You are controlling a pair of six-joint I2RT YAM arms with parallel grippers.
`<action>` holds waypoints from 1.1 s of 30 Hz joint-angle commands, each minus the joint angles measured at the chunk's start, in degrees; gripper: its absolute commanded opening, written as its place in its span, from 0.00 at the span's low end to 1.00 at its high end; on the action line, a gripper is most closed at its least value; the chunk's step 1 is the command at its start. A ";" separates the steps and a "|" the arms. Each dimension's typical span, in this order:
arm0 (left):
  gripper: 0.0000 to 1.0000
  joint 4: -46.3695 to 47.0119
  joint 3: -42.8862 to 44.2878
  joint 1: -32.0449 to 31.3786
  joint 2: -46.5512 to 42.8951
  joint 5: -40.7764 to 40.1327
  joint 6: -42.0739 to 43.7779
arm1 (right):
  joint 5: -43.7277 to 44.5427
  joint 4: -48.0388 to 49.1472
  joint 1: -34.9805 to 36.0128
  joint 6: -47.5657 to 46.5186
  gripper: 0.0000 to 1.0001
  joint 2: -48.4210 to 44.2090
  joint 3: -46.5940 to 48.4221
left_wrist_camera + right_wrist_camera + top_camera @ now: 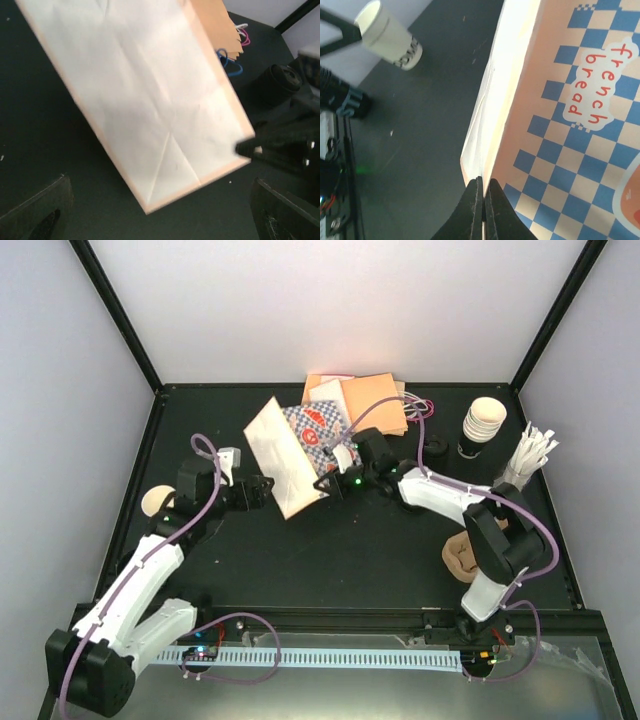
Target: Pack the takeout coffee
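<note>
The takeout coffee cup (154, 502) stands at the far left behind my left arm, pale cream inside, with no lid on it; it also shows in the right wrist view (386, 36). A round black lid (435, 447) lies at the back right. A white paper bag (288, 455) with a blue checked "french bread" print (580, 125) is held up off the table, tilted, in the middle. My right gripper (330, 483) (483, 182) is shut on the bag's near edge. My left gripper (268, 490) (160, 220) is open, just short of the bag's bottom corner (150, 100).
A stack of nested cream cups (482, 424) and a holder of white sticks (530, 455) stand at the back right. Brown bags (370, 405) lie behind the white bag. A brown pulp carrier (458, 555) sits by the right arm.
</note>
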 commanded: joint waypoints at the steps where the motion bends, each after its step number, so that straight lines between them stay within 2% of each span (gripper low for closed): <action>1: 0.99 2.16 -2.12 0.39 -4.08 -1.97 -4.50 | 2.63 -0.90 2.67 -0.44 0.02 -4.76 -4.57; 6: 0.99 1.69 -2.50 0.65 -3.59 4.55 -6.76 | 5.21 -1.89 6.77 1.03 0.03 -7.00 -9.37; 11: 0.99 0.45 -0.72 0.53 0.93 11.88 -6.50 | 10.05 -3.10 11.60 1.14 0.04 -8.81 -12.74; 15: 0.99 2.63 0.09 -0.79 2.96 17.50 -13.81 | 13.90 -4.82 14.49 0.98 0.04 -8.45 -12.19; 19: 0.93 1.07 1.18 -4.39 1.30 11.79 -22.17 | 17.08 -6.32 15.86 0.60 0.04 -8.58 -10.62; 25: 0.89 -11.91 7.46 -5.87 1.09 0.18 -28.89 | 27.56 -10.99 19.84 -2.97 0.04 -9.39 -6.88; 29: 0.88 -14.89 9.55 -6.24 1.98 -0.12 -30.48 | 33.41 -13.03 22.38 -5.10 0.04 -10.56 -5.27; 33: 0.83 -15.66 10.93 -6.90 3.51 -0.02 -32.10 | 37.85 -14.67 24.35 -6.76 0.04 -11.66 -3.99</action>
